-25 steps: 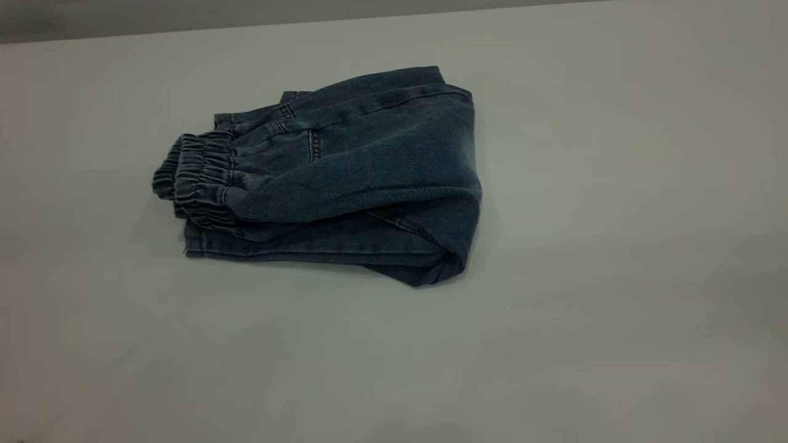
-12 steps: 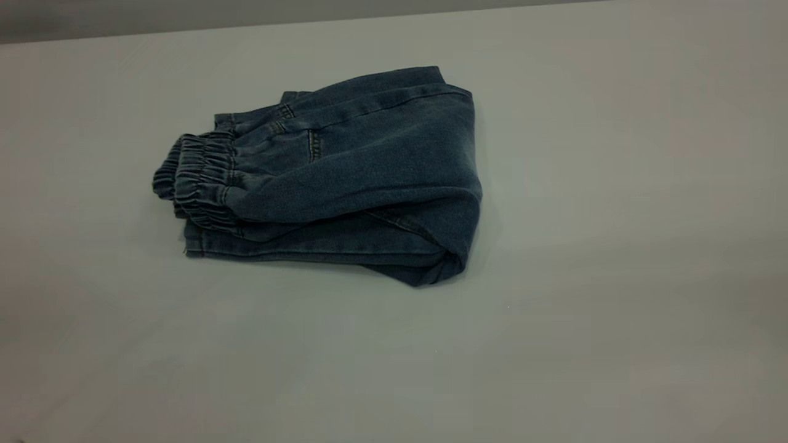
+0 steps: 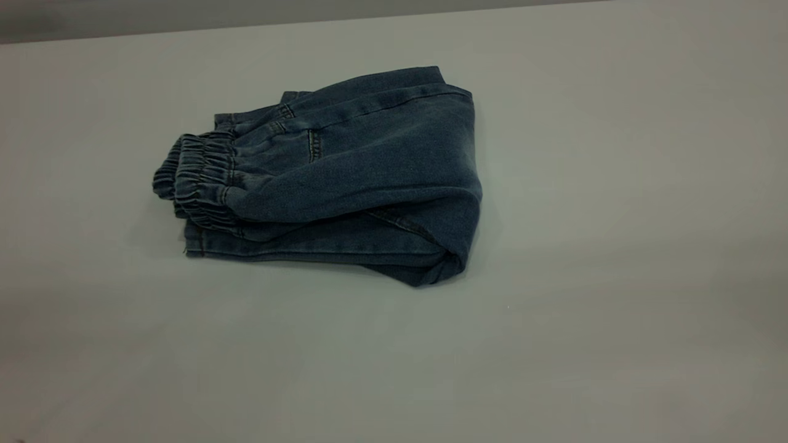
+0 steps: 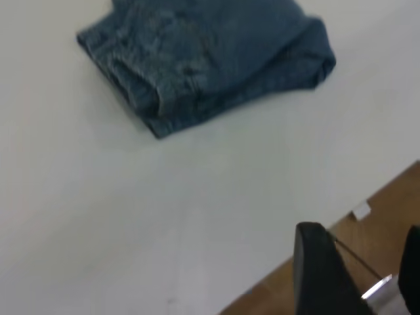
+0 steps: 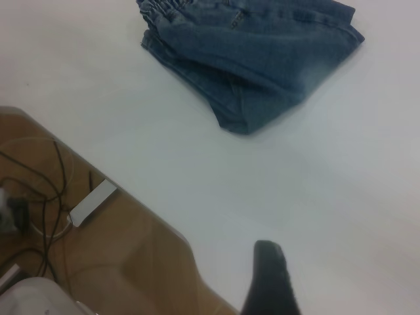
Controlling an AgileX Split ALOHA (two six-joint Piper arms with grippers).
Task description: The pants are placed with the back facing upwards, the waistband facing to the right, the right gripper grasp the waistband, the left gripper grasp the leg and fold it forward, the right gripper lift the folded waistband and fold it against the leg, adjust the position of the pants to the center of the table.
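Nothing has moved since the earlier frames: pants (image 3: 332, 184) lie in the same spot, folded into a compact bundle on the white counter (image 3: 615, 246), a bit left of centre and toward the far side in the exterior view.

Waistband (image 3: 197, 187), ruched elastic, sits at the bundle's left end on top of the other layers; rounded fold at the right end. Printed leg can't be made out: only plain blue denim w/ a faded patch shows, print is hidden inside the fold or underneath.

Neither arm appears in the exterior view. Left tool (image 4: 367, 279) shows only in the left wrist view, cut off by the frame edge: one dark blurred finger (image 4: 321, 269) plus a sliver of a second, w/ a gap between them, so it reads as spread. It hangs over the counter's edge above brown floor, well apart from the pants (image 4: 210, 59).

Right tool (image 5: 272, 279) shows only as one dark fingertip in the right wrist view; other finger out of frame, so can't tell if spread or pressed together. It is near the counter's edge, well apart from the pants (image 5: 262, 52). Cables (image 5: 39, 190) and a white power strip (image 5: 92, 203) lie on the floor beyond the edge.
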